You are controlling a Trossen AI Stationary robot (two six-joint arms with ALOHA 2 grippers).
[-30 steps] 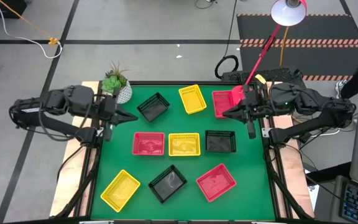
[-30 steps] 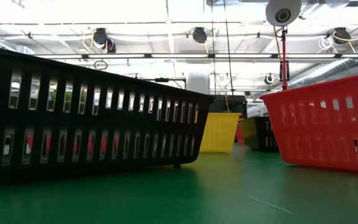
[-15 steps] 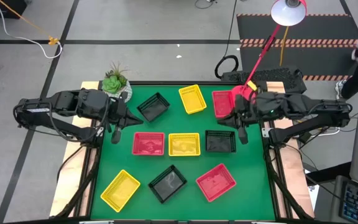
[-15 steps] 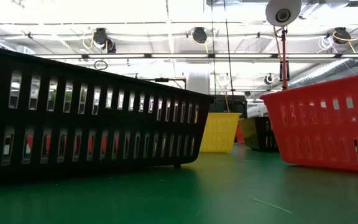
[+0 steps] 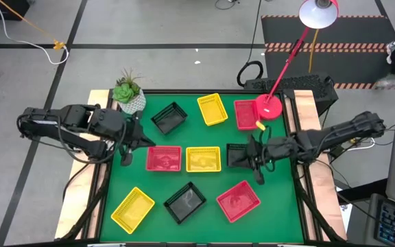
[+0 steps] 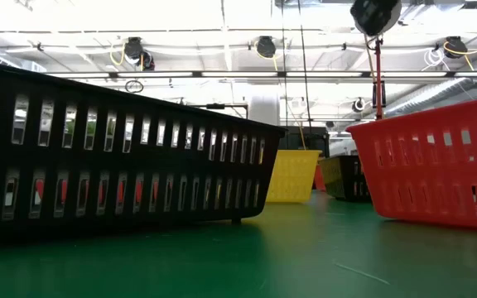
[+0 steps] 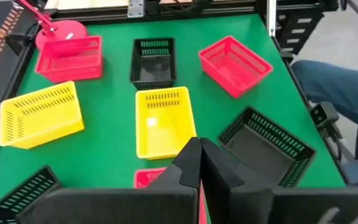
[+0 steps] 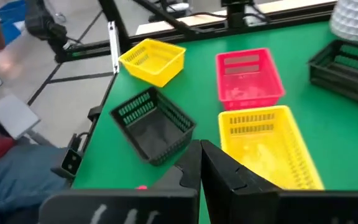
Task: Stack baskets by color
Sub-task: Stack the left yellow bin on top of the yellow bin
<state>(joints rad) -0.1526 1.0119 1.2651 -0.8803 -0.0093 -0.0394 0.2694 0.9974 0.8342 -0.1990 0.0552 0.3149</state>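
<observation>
While nine baskets lie singly on the green mat (image 5: 280, 206), none stacked, both grippers hover with fingers pressed together, holding nothing. The left gripper (image 5: 145, 142) hangs over the mat's left side, just beside the middle red basket (image 5: 164, 158). The right gripper (image 5: 247, 155) hangs above the middle black basket (image 5: 243, 156). Between those two lies a yellow basket (image 5: 203, 159). At the far edge sit a black (image 5: 169, 118), a yellow (image 5: 212, 109) and a red basket (image 5: 245, 114); the near row holds yellow (image 5: 133, 208), black (image 5: 185, 202) and red (image 5: 238, 200).
</observation>
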